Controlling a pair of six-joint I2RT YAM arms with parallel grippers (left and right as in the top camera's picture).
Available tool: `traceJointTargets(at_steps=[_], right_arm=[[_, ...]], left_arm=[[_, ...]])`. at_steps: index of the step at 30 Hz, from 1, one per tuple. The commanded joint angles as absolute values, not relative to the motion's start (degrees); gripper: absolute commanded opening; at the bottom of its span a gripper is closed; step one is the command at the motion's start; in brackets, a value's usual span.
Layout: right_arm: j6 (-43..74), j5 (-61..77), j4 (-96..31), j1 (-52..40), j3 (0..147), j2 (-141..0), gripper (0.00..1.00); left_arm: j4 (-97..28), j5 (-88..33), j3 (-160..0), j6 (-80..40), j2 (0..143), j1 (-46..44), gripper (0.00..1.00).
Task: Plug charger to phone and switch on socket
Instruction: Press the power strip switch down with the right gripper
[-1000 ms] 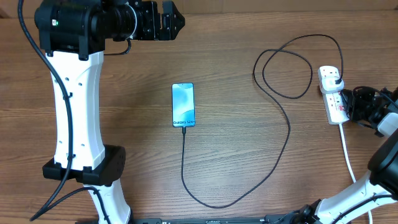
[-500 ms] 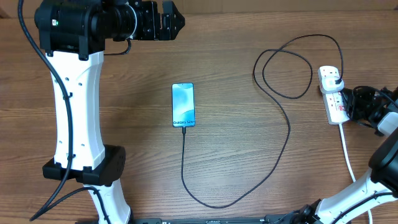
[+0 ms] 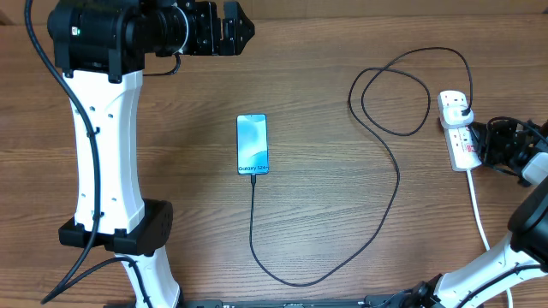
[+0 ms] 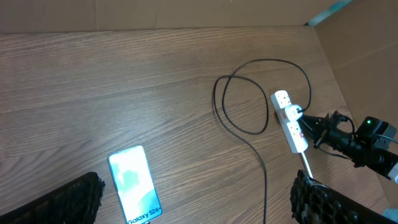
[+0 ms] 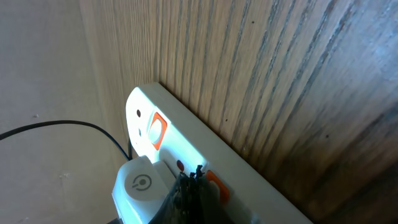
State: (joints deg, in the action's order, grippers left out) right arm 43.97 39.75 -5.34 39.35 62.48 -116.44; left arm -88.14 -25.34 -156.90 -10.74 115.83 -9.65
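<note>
My right claw is pinched narrow at bottom centre to poke the red switch on the long white power strip.

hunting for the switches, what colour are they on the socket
Orange-red switches, clearest in the right wrist view.

My right gripper, fingers pressed together, touched the socket; my left gripper hung spread, well apart from it.

Setting: robot lab bench | Evidence: wood-grain tabletop, white robot arm mounted on it, plain brown panels walling it in (teal tape at one corner)
</note>
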Motion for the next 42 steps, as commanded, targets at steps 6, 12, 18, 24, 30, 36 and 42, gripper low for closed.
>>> traceJointTargets(at_steps=[6,12,18,24,30,36,42], right_arm=[[43.0,40.3,-8.5,37.4,60.1,-119.4,0.04],[43.0,39.9,-8.8,35.5,60.1,-119.4,0.04],[43.0,39.0,-10.3,33.9,60.1,-119.4,0.04],[43.2,39.0,-12.1,33.7,60.1,-119.4,0.04],[43.3,39.1,-13.3,33.7,60.1,-119.4,0.04],[43.2,39.6,-14.1,33.7,60.1,-119.4,0.04],[43.2,39.9,-14.0,33.7,60.1,-119.4,0.04]], left_arm=[[-88.1,-26.2,-157.6,-10.3,116.2,-9.5,1.0],[-88.1,-26.2,-157.6,-10.3,116.2,-9.5,1.0],[-88.1,-26.2,-157.6,-10.3,116.2,-9.5,1.0],[-88.1,-26.2,-157.6,-10.3,116.2,-9.5,1.0],[-88.1,-26.2,-157.6,-10.3,116.2,-9.5,0.99],[-88.1,-26.2,-157.6,-10.3,116.2,-9.5,1.0],[-88.1,-26.2,-157.6,-10.3,116.2,-9.5,1.0]])
